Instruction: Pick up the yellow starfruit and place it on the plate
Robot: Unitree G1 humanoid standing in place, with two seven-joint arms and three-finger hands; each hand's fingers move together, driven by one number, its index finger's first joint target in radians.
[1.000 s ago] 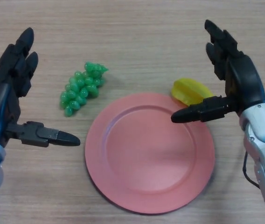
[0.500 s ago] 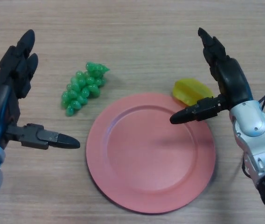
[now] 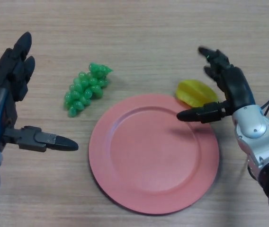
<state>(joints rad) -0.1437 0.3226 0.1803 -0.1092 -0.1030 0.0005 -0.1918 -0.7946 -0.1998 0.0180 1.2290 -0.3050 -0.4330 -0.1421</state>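
The yellow starfruit (image 3: 195, 92) lies on the wooden table, touching the upper right rim of the pink plate (image 3: 153, 153). My right hand (image 3: 231, 87) is open just right of the fruit, its fingers bent over the far side and its thumb stretched under the near side across the plate rim. The fruit sits in the gap between thumb and fingers, and I cannot tell whether they touch it. Open and idle, my left hand (image 3: 4, 101) hovers at the left edge, thumb pointing toward the plate.
A bunch of green grapes (image 3: 85, 88) lies left of the plate's upper rim, between the plate and my left hand. The plate holds nothing.
My right hand has dropped lower and its fingers have bent down toward the starfruit's far side. The left hand, plate and grapes have barely moved.
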